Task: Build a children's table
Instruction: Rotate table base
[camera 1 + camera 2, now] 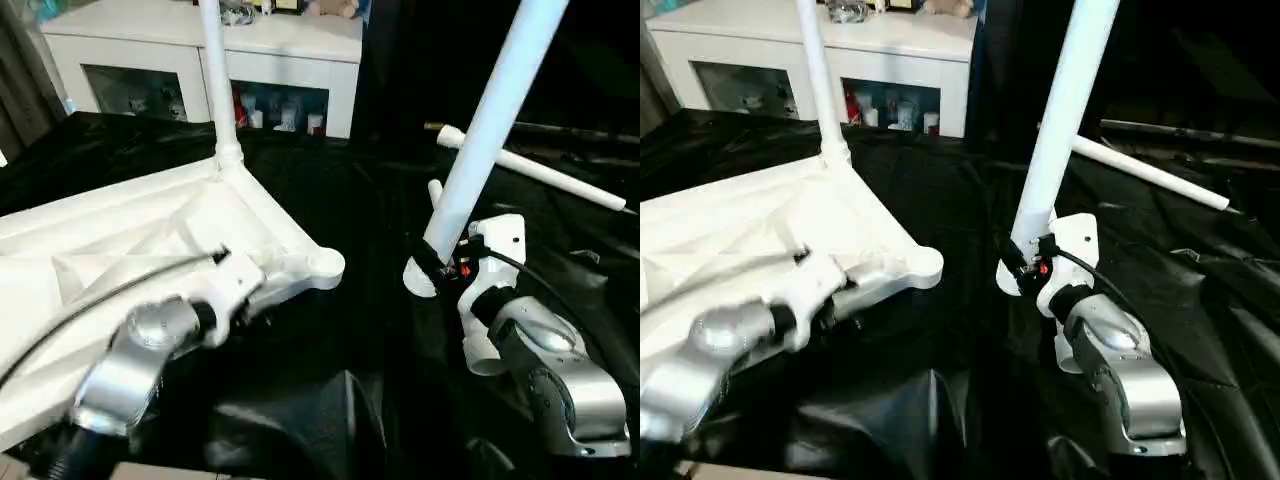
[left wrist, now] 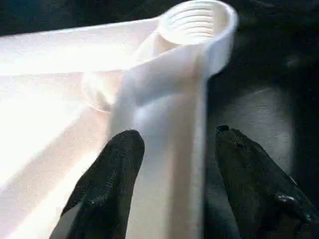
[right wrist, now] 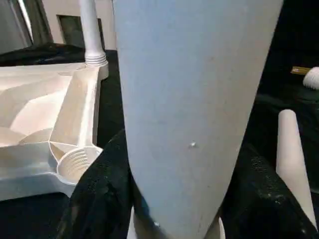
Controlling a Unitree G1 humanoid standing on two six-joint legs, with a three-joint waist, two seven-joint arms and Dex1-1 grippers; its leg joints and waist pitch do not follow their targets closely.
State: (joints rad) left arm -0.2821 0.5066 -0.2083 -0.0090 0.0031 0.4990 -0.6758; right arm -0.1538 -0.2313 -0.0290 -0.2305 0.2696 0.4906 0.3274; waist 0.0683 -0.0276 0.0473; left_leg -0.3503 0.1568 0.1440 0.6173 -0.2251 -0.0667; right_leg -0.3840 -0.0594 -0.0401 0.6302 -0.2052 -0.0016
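Gripping a long white leg point(image 1: 490, 140) near its flared lower end, the right gripper point(image 1: 436, 262) holds it tilted, the tube rising toward one o'clock out of the head view's top edge. In the right wrist view both black fingers point(image 3: 94, 199) press against the leg's sides.

The upside-down tabletop point(image 1: 130, 240) lies on the black sheet point(image 1: 360, 210) at the gripper's nine o'clock, well apart from the held leg. Its nearest corner socket point(image 1: 325, 265), round and threaded inside, stands empty and points toward three o'clock. A second leg point(image 1: 215, 80) already stands upright in the far corner socket, at about twelve o'clock from the empty one.

The left gripper point(image 2: 172, 164) straddles the tabletop's rim, jaws wide, one finger point(image 2: 109, 179) over the ribbed underside and the other outside the edge; neither clearly clamps it.

A third leg point(image 1: 530, 165) lies loose on the sheet, at one o'clock of the right gripper. A white cabinet point(image 1: 200, 60) stands behind.
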